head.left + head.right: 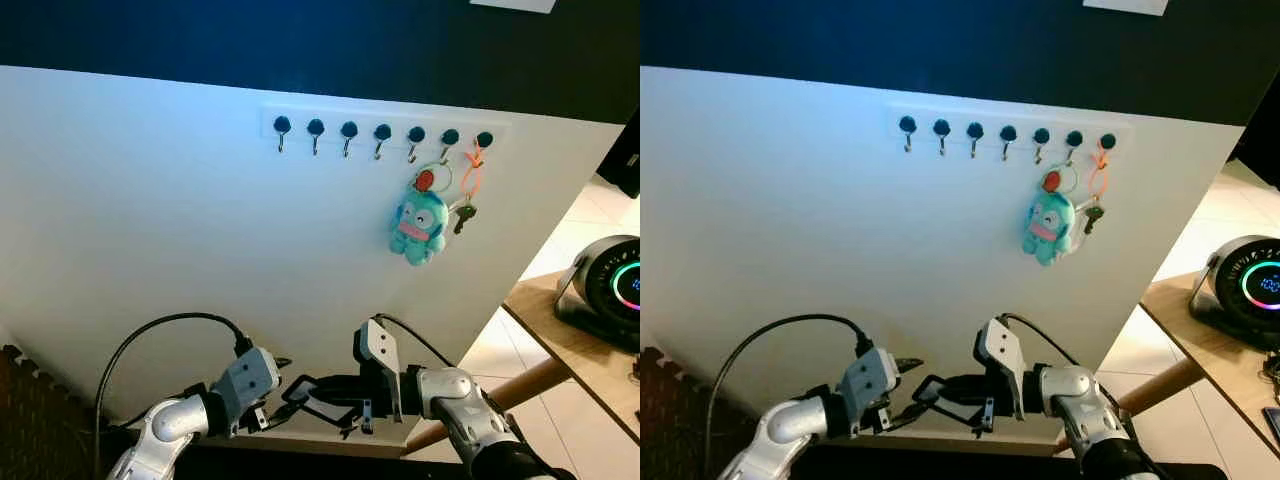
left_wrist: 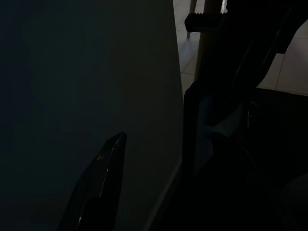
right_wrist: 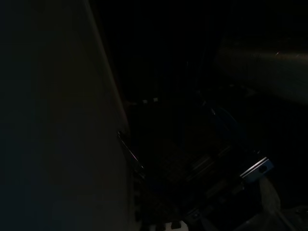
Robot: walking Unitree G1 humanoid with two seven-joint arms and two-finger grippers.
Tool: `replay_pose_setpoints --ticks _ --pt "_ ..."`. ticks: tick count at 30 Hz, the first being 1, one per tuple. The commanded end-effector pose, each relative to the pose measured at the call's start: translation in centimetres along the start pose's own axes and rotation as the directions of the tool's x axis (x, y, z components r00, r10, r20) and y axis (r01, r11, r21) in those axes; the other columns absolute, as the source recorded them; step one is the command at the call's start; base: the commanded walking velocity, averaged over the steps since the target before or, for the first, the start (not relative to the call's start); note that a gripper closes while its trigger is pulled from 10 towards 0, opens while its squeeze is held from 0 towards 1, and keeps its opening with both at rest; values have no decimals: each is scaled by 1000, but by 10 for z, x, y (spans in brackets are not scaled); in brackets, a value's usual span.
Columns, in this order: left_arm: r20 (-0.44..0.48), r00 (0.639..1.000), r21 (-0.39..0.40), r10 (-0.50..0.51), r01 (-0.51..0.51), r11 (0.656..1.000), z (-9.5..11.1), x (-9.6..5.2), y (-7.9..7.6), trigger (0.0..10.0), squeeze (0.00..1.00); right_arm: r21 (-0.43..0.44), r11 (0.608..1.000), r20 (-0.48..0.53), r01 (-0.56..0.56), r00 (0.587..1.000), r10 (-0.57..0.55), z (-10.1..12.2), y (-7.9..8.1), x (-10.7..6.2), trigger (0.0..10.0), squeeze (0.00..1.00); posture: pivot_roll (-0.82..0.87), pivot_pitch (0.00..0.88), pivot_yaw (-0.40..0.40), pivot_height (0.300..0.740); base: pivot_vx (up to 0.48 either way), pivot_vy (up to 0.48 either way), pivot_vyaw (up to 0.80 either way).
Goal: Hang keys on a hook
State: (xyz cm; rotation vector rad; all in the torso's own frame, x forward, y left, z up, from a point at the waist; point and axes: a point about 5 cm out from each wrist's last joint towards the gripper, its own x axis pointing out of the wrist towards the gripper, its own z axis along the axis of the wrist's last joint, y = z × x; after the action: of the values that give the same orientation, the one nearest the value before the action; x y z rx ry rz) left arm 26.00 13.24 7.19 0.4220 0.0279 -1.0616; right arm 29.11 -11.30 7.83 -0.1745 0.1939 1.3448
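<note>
The keys (image 1: 464, 205) hang upper right of the frame from the last hook (image 1: 484, 141) by an orange loop, beside a blue plush (image 1: 418, 226). Low at centre, both grippers, left (image 1: 268, 408) and right (image 1: 325, 398), meet empty; how far either is spread, I can't tell

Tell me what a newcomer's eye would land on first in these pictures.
First, the teal plush keychain with keys, hanging from hooks at the right end of the hook rail on the white wall. Next, the left gripper and right gripper, held low below it. At far right, a round device with a glowing ring sits on a wooden table.
</note>
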Motion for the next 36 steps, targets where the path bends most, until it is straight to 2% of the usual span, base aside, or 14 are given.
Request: replay_pose_setpoints --ticks 1,8,11,12,13,14,15,16,17,18,32,36 --pt "-19 1000 17 6 -6 1000 -2 -3 4 10000 0 -7 998 -16 -61 998 61 -4 8 2 10000 0 81 31 -107 740 0 0 0" --pt "1 1000 6 -20 20 1000 2 -4 2 10000 0 -8 998 -29 -62 998 61 -7 8 2 10000 0 83 18 -104 740 0 0 0" --pt "56 998 -36 -24 26 999 8 -3 1 9686 0 -2 997 -47 -72 996 72 -11 10 1 10000 0 83 16 -103 740 0 0 0" --pt "76 997 -56 -30 35 998 10 -2 1 8706 0 2 997 -56 -78 995 78 -13 11 1 10000 0 85 15 -103 740 0 0 0" --pt "81 996 -61 -35 40 997 11 -2 0 8235 0 2 997 -57 -78 995 78 -14 12 1 10000 0 85 15 -103 740 0 0 0" --pt "83 996 -63 -38 44 997 11 -2 0 6745 0 2 997 -57 -77 995 77 -14 12 1 10000 0 85 15 -103 740 0 0 0" --pt "84 996 -65 -41 46 997 12 -2 0 6745 0 3 997 -58 -76 995 76 -15 12 1 10000 0 85 16 -101 740 0 0 0" --pt "83 996 -68 -44 50 996 12 -2 0 3490 0 4 997 -58 -75 995 75 -15 13 2 10000 0 85 16 -101 740 0 0 0" --pt "83 995 -69 -46 52 996 12 -2 -1 3490 0 5 997 -59 -74 996 74 -16 13 2 10000 0 85 16 -101 740 0 0 0" --pt "79 995 -67 -54 60 996 11 -1 -1 0 0 6 997 -61 -72 996 72 -16 13 1 10000 0 84 16 -99 740 0 0 0" --pt "74 993 -89 -96 103 991 11 -3 -4 0 0 7 998 -72 -66 995 66 -18 12 -1 10000 0 85 17 -97 740 0 0 0" --pt "75 992 -92 -102 109 990 11 -3 -4 0 0 49 996 -66 -72 995 75 -18 11 0 10000 0 85 17 -99 740 0 0 0"
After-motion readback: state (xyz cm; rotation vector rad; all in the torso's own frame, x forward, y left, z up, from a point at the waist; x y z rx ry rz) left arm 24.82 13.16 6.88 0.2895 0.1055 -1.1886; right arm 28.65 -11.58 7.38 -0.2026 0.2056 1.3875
